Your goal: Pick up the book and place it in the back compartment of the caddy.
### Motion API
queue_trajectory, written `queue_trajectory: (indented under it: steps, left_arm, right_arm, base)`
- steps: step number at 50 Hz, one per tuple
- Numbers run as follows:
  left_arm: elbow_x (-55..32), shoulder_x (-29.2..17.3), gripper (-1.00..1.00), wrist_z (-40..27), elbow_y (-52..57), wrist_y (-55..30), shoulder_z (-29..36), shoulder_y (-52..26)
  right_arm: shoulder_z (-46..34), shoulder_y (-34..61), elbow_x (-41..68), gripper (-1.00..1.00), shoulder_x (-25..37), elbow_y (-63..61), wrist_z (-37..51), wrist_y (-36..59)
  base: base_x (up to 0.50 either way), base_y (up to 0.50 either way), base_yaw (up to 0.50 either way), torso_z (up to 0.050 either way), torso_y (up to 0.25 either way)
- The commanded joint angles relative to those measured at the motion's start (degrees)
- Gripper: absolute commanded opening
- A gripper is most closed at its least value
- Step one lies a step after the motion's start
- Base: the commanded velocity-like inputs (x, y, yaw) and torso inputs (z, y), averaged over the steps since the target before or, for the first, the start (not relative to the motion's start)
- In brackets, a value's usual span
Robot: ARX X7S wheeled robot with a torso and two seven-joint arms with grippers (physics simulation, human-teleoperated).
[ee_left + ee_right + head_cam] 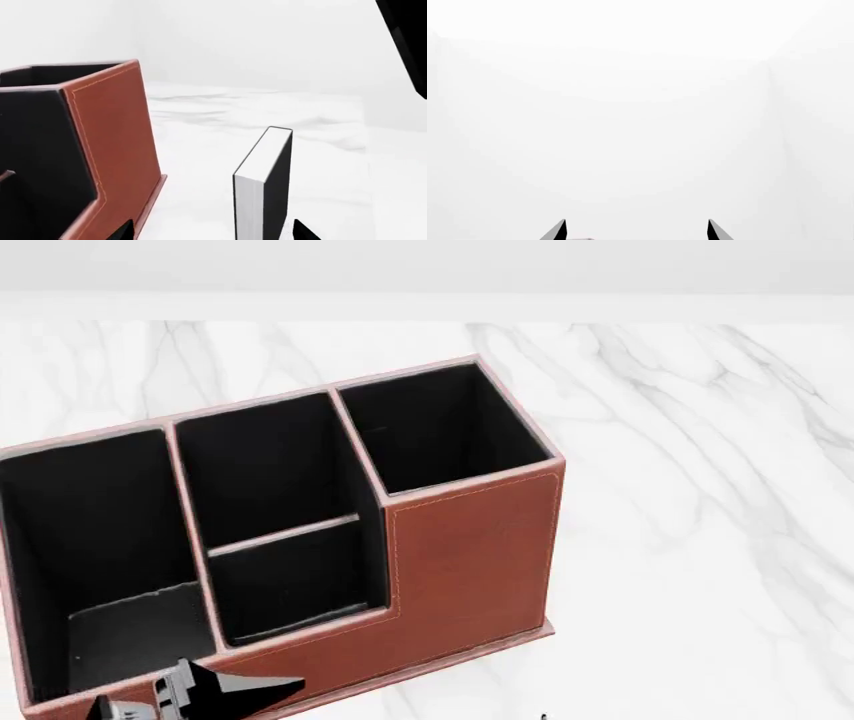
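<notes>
black book (263, 192) stands upright between the left end effector (213, 231) tips, spread, untouched.

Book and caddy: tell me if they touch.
Apart. The left wrist view shows the book standing upright with a strip of bare white table between it and the caddy.

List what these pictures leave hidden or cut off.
- Book: its lower part is cut by the left wrist view's edge; absent from the head view.
- Caddy: its left end is cut by the head view's edge.
- Left gripper, right gripper: only fingertips show.
</notes>
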Motion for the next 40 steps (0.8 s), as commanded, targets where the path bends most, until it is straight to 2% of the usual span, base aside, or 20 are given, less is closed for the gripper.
queue_trajectory:
  steps: [1,40]
  left_arm:
    - [0.92,1.64,1.0,0.21,-0.97,-0.56,1.28,-1.19]
    - [3.9,8.95,1.0,2.12,-11.49,-0.3,4.81,-5.89]
  right_arm:
    - [-0.12,-0.03,-0.01,1.0,0.2,-0.22,0.28,0.15]
    - [-0.72,0.07,-0.23,1.0,0.74,-0.34,1.19,0.22]
  base:
    - [0.0,0.0,0.0,0.0,0.0]
    - [0.0,0.0,0.0,0.0,0.0]
